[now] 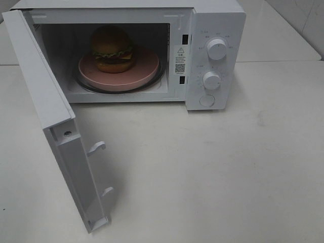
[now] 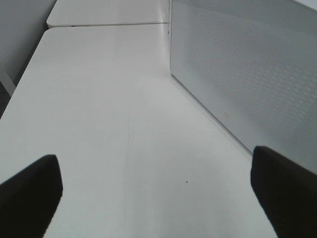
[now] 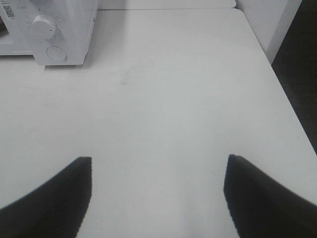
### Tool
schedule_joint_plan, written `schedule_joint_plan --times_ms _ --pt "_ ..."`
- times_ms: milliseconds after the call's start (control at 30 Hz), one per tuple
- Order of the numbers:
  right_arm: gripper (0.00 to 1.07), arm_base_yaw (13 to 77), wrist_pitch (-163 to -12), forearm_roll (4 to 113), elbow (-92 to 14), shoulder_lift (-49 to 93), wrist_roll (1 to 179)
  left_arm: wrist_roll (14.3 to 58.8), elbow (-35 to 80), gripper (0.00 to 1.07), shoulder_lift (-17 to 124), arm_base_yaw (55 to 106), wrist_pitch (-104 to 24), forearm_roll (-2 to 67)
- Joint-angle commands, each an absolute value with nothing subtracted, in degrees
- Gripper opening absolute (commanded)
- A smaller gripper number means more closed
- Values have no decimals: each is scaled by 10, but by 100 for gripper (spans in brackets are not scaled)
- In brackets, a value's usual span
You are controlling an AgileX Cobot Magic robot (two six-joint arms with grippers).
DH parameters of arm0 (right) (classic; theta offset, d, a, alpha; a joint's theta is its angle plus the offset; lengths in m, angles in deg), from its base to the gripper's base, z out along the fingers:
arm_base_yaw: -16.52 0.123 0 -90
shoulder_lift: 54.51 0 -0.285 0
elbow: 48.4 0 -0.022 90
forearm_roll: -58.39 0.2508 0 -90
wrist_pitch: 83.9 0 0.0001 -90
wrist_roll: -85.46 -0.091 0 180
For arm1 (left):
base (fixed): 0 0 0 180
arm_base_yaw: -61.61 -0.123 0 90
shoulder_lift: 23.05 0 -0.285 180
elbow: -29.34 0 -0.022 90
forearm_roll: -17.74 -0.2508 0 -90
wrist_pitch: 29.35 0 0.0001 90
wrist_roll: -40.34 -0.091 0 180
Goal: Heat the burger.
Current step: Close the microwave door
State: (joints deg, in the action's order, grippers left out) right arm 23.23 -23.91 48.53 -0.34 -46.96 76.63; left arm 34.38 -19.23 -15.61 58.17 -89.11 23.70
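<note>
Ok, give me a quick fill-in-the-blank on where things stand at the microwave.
The burger sits on a ___ plate inside the microwave.
The microwave door stands ___.
The left hand and the right hand, both open, hold ___.
Missing words: pink; open; nothing.

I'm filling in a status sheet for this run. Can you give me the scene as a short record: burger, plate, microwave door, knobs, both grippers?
burger: on the pink plate, inside the microwave
plate: on the glass turntable
door: swung wide open, not yet closed
controls: upper knob, lower knob, no gripper on them
left gripper: open, empty, above the table
right gripper: open, empty, above the table
</note>
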Motion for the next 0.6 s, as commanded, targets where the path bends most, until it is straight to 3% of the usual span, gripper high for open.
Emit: schedule_joint_plan --times_ms 33,600 --pt "72 229 -243 486 -3 -486 764 346 -193 98 -166 585 -889 240" --pt "72 229 -243 486 -3 -486 764 346 -193 98 -166 585 -889 240"
